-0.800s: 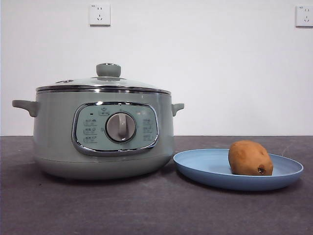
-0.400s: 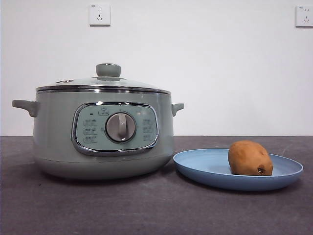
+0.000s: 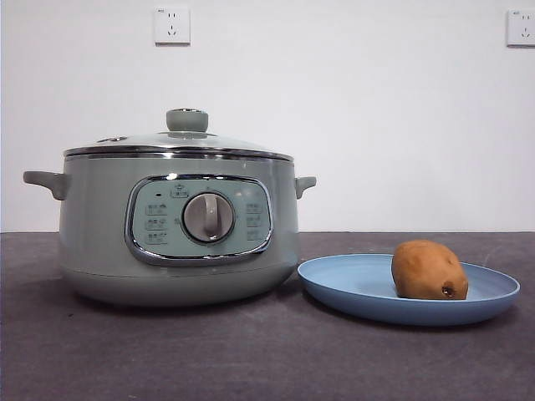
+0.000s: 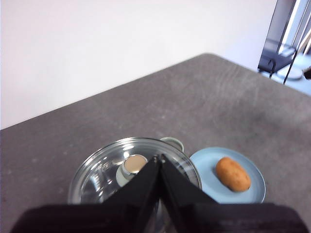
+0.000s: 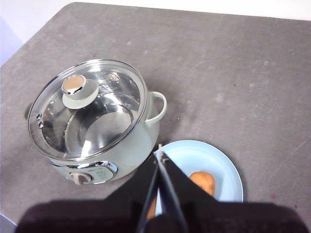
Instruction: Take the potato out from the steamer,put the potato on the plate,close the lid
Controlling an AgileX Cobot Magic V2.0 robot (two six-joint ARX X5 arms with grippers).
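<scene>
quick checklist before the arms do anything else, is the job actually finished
1. Potato out of the steamer: ok, it lies on the plate.
2. Potato inside the plate's rim: ok, it lies toward one side but within the rim.
3. Lid closed: ok, its steel rim lies level on the steamer all round.
4. Steamer empty: ok, nothing shows through the glass.
5. Left gripper free: ok, shut, holding nothing, high above the lid.
6. Right gripper free: ok, shut, holding nothing, high above the plate's edge.

Closed left pincer (image 4: 159, 158) above lid (image 4: 104, 167); potato (image 4: 233, 173) on plate (image 4: 252, 167).
</scene>
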